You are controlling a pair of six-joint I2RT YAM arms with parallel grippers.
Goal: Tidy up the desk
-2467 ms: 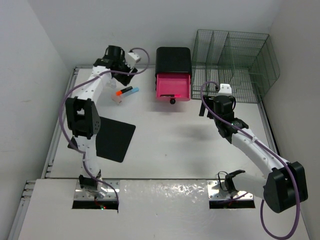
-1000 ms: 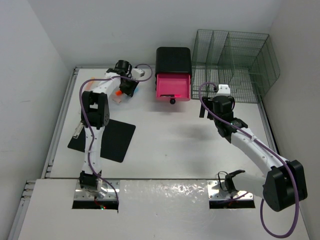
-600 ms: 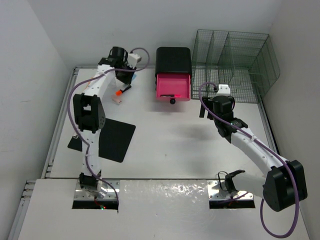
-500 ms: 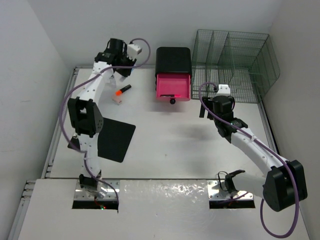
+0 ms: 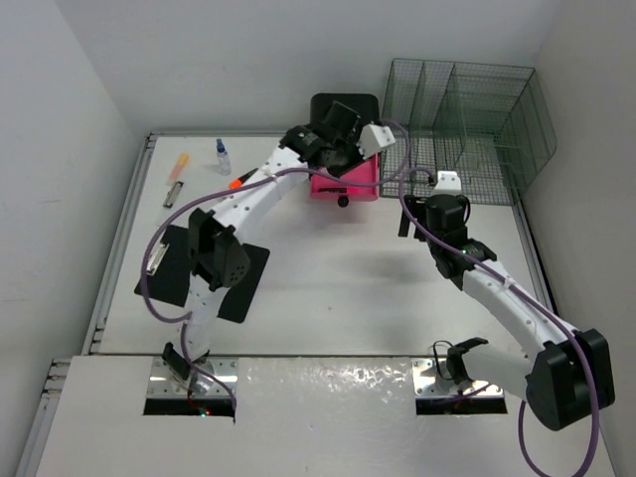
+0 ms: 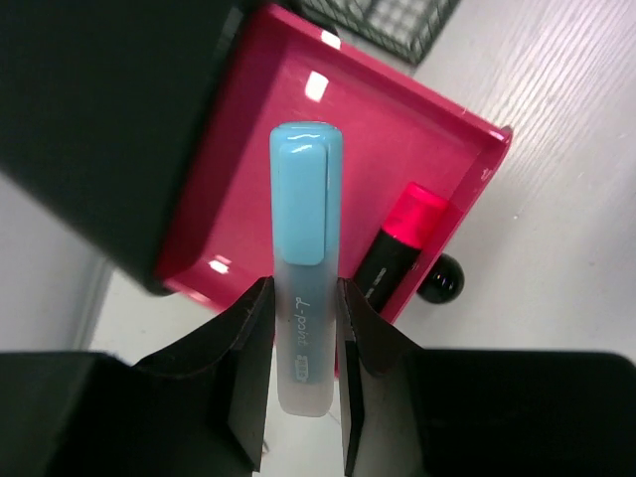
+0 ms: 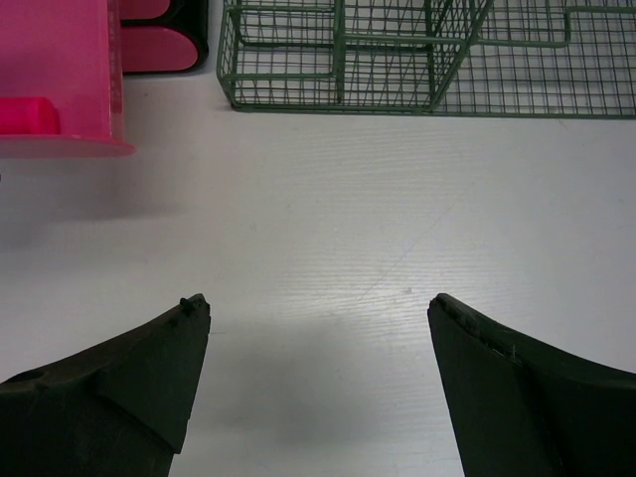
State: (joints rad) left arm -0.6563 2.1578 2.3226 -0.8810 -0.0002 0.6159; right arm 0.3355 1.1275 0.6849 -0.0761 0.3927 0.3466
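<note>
I see the blue highlighter [image 6: 302,248]: frosted translucent plastic barrel, glossy opaque cap. Fingers [image 6: 248,368] of the left gripper [image 6: 303,285] are matt black plastic. Pink drawer [image 6: 298,119] is glossy plastic with bright glints; its knob [image 6: 440,281] is shiny black. Desk [image 7: 397,248] is white, faint wood-like grain, low sheen. Wire organizer [image 7: 397,50] is thin green-coated metal. Clipboard [image 5: 248,280] is matt black.

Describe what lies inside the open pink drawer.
A pink-and-black highlighter lies in the drawer, near its front. The blue highlighter gripped in the left fingers covers a strip of the floor, and the black housing hides the drawer's rear.
</note>
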